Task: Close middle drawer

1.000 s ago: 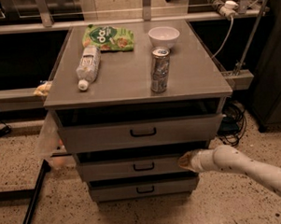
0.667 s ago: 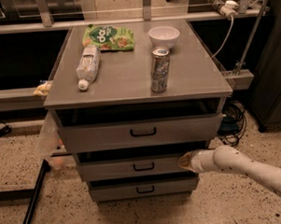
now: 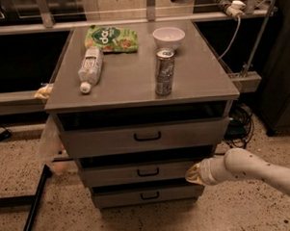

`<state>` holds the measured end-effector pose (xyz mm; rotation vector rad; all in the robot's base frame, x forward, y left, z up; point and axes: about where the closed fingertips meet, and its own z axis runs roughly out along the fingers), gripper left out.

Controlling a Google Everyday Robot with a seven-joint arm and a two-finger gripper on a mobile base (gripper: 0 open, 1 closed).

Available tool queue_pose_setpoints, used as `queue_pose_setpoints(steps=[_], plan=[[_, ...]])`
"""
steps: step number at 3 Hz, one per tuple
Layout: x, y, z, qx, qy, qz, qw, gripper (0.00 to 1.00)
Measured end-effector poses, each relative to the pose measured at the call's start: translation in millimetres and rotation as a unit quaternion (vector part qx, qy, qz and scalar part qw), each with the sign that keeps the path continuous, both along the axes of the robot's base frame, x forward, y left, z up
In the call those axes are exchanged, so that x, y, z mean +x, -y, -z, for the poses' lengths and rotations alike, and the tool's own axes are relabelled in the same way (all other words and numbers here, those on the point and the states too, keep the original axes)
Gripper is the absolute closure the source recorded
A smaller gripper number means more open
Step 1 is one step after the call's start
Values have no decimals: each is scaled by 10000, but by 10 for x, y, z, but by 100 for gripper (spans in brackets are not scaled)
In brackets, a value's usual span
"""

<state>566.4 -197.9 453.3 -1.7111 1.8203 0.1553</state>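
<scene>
On the left of the table [image 3: 129, 84] a water bottle [image 3: 90, 67] lies on its side, with a green snack bag [image 3: 111, 38] behind it. Further right a can [image 3: 164, 72] stands upright, and a white bowl [image 3: 168, 37] sits beyond it. Below the top, the middle drawer [image 3: 114, 175] is between a taller drawer [image 3: 102, 141] and the lowest one [image 3: 119, 198]. It looks partly out, with a dark gap showing above its low front and its small black handle [image 3: 148, 171] in the centre. At the drawer's right end, the gripper [image 3: 193, 174] sits a little back from the face of the front, on an arm [image 3: 253, 166] reaching in from the right. Whether the gripper is released or clenched I cannot tell. I'd say the gripper is backing away from the drawer. The next move calls for a straight, level shove towards the back, and if contact is off-centre, the drawer could skew on its runners.
</scene>
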Motion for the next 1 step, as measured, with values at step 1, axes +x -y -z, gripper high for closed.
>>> queue_pose_setpoints(steps=[1], plan=[[-62, -23, -17, -21, -65, -70, 10000, 81]])
